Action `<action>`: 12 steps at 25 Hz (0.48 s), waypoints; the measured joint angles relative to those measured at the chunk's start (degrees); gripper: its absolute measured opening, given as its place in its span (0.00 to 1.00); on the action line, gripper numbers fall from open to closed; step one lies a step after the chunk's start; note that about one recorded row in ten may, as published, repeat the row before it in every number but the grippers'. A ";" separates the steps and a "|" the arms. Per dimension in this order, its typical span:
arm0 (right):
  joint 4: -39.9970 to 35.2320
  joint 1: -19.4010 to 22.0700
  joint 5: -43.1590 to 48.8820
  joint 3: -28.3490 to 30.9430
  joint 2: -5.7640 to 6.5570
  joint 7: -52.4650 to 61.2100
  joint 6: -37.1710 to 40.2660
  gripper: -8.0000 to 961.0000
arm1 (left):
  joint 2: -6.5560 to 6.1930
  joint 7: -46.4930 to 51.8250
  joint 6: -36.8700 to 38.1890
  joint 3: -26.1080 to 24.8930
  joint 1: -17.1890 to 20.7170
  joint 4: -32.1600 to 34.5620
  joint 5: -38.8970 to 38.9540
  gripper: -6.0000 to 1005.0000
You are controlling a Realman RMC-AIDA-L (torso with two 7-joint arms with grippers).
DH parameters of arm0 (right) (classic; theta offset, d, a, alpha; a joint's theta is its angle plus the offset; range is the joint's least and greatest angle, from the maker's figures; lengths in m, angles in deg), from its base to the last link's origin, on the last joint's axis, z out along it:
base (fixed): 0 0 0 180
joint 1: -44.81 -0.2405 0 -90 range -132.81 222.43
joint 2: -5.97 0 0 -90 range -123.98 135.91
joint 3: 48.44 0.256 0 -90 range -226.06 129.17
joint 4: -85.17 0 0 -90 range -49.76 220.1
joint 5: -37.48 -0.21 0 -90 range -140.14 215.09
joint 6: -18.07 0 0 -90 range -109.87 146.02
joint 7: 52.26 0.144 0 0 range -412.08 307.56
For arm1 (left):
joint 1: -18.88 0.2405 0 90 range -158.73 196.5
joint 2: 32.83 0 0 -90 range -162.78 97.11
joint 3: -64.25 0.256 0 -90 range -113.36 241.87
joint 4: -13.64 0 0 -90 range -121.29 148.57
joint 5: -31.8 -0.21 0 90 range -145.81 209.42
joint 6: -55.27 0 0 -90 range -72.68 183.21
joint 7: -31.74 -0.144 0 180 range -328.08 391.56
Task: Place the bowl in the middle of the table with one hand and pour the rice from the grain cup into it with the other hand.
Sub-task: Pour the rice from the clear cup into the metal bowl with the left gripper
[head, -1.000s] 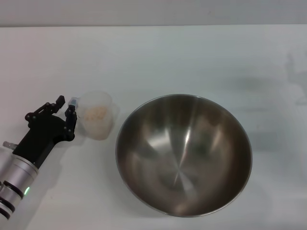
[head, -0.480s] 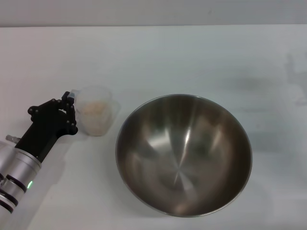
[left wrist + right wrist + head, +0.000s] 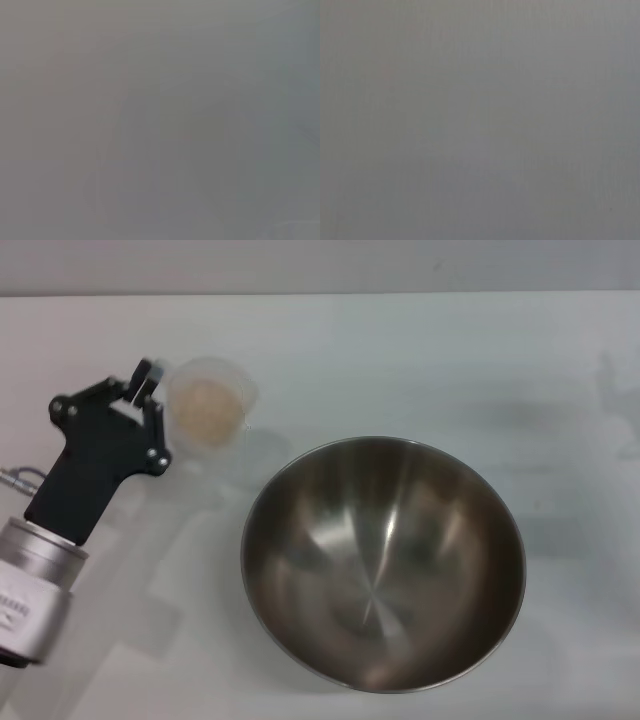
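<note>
The bowl (image 3: 383, 562) sits nearest on the table (image 3: 420, 360), open side up. At its ten o'clock, farther back, the left gripper (image 3: 150, 390) has its jaws closed on the handle of the cup (image 3: 207, 412), which holds rice (image 3: 208, 405) and hangs off the table.

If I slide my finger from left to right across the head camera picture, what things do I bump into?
left gripper → grain cup with rice inside → bowl, all over the white table.
</note>
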 joint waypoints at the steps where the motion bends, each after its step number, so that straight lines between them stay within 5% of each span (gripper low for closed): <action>1: 0.00 0.00 0.00 0.00 0.00 0.00 0.00 0.53 | 0.00 0.00 0.00 0.00 0.00 0.00 0.00 0.03; 12: -0.72 -1.10 -0.43 0.30 0.15 -0.14 0.10 0.53 | 0.00 -32.54 7.59 2.08 -2.69 0.03 -11.60 0.03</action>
